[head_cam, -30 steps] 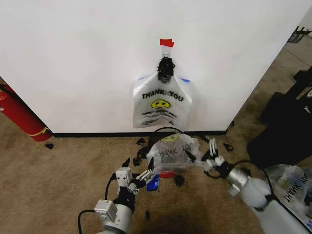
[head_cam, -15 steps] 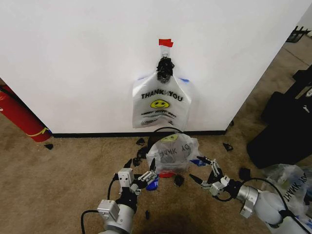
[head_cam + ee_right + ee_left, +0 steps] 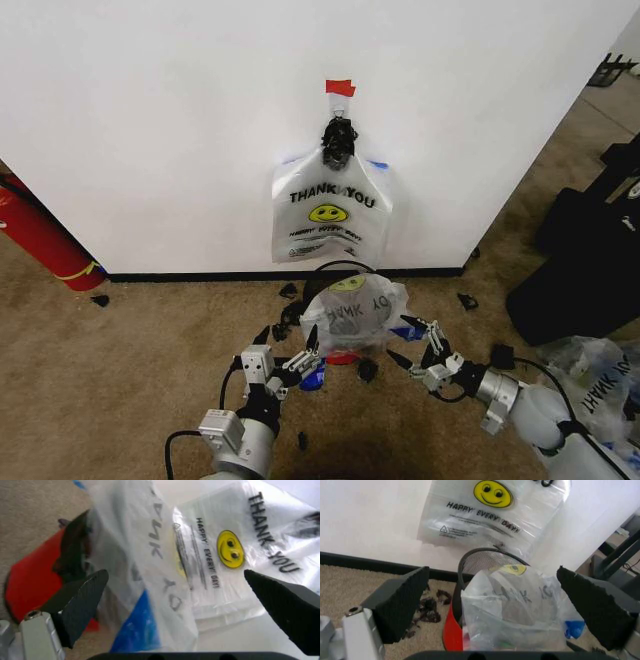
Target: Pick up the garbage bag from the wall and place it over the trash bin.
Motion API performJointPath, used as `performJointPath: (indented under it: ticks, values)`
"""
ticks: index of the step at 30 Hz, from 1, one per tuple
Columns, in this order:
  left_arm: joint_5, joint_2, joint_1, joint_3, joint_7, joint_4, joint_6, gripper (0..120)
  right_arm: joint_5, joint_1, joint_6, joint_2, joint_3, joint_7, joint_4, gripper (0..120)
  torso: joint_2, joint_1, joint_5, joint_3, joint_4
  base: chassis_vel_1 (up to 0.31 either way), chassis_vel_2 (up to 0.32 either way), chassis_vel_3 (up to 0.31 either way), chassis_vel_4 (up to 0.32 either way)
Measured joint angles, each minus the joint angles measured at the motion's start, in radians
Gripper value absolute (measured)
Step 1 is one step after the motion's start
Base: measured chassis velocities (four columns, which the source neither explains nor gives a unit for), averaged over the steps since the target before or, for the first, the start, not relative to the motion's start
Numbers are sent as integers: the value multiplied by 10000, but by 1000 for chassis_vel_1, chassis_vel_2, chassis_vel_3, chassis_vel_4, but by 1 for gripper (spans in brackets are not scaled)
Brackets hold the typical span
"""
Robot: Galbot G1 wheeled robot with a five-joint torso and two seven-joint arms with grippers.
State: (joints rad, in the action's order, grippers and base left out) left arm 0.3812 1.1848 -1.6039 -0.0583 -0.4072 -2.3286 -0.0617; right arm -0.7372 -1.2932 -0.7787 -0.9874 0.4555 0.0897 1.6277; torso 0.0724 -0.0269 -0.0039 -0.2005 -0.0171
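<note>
Honestly, biggest risk I'd guess: mixing up the two bags. One garbage bag [image 3: 333, 215] w/ THANK YOU lettering and a smiley hangs on the wall [image 3: 150, 120] from a dark hook under a bit of red tape [image 3: 341, 87], untouched. Directly below it stands the trash bin [image 3: 345, 355], and a second crumpled printed bag [image 3: 355, 312] already sits draped in it. Both hands are low, near the bin, so a close now would likely snag the bin's bag, not the hanging one. Other worries: thin plastic could tear at the hook if pulled sideways, and a tug on the draped bag could tip the light bin. Black scraps [image 3: 290, 318] on the carpet [image 3: 130, 340] near the bin could also get nudged.

Right hand [image 3: 418, 350]: fingers spread wide, empty, just beside the bin's bag on the robot's right, not clearly touching. Right wrist view shows both pads well apart w/ the draped bag and hanging bag between them in the distance.

Left hand [image 3: 300, 358]: also wide open, holding nothing, just beside the bin on the robot's left
</note>
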Motion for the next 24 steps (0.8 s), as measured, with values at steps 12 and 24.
performJointPath:
  ticks: [12,24]
  values:
    - [1,-3,-26,-13,-7,-52,-47,100,332,178,269,-21,-32,62,8,100,0,0,0,0,0,0,0,0,0]
    - [43,-33,16,-4,-8,-61,-62,100,6,58,-247,134,16,813,-203,100,0,0,-2,0,-2,0,0,0,0]
